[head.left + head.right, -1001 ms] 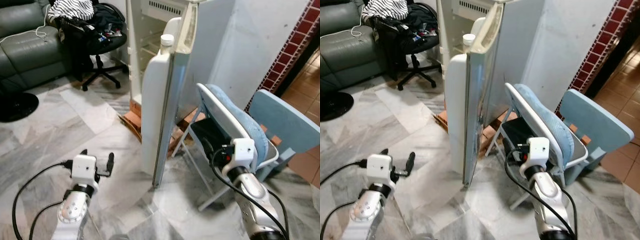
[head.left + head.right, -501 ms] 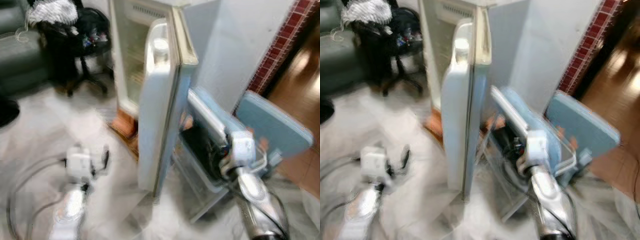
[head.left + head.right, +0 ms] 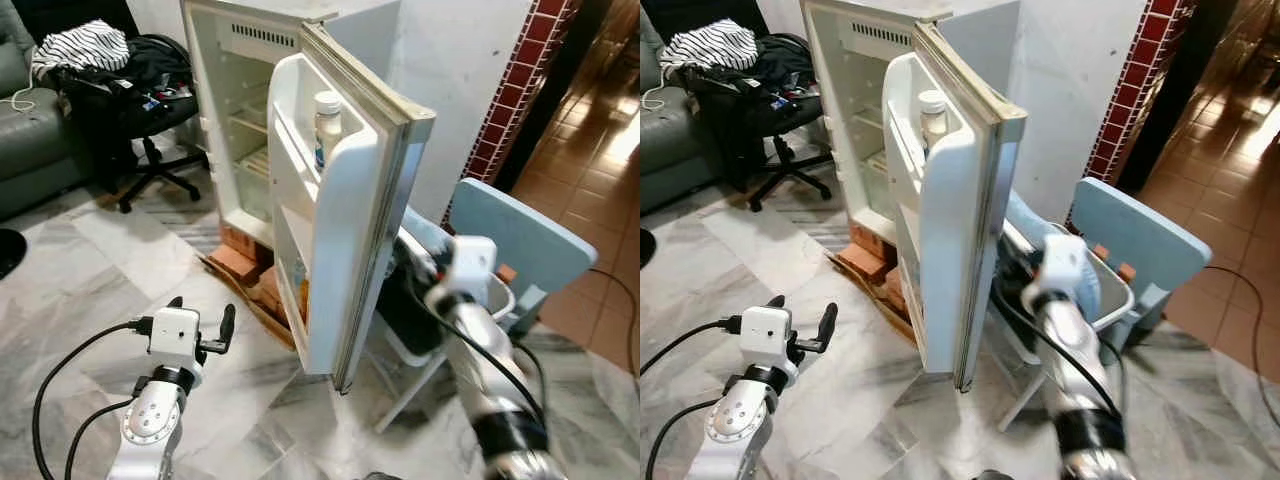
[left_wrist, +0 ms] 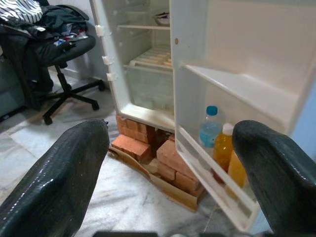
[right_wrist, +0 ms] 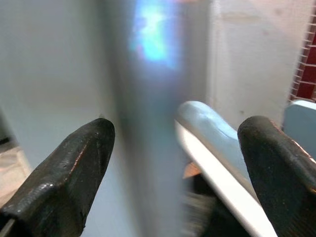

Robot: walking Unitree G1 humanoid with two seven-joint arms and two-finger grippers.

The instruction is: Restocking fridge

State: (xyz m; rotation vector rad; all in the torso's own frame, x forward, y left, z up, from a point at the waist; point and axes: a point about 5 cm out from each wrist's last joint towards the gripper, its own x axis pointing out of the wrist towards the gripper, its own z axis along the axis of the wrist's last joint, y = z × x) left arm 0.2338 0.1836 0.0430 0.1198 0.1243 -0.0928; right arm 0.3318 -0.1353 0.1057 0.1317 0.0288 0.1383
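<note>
Gleaming marble floor [image 3: 90, 280]; open fridge [image 3: 300, 150]

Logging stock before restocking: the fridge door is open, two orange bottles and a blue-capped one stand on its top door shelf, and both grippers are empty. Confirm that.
Not the top shelf. In the left wrist view, the orange bottles and the blue-capped bottle stand on the bottom shelf of the open fridge door. The left gripper and right gripper are open and empty.

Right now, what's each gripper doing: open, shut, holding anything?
Left gripper: open, holding nothing, facing the open fridge.
Right gripper: open, holding nothing, close behind the fridge door.
</note>
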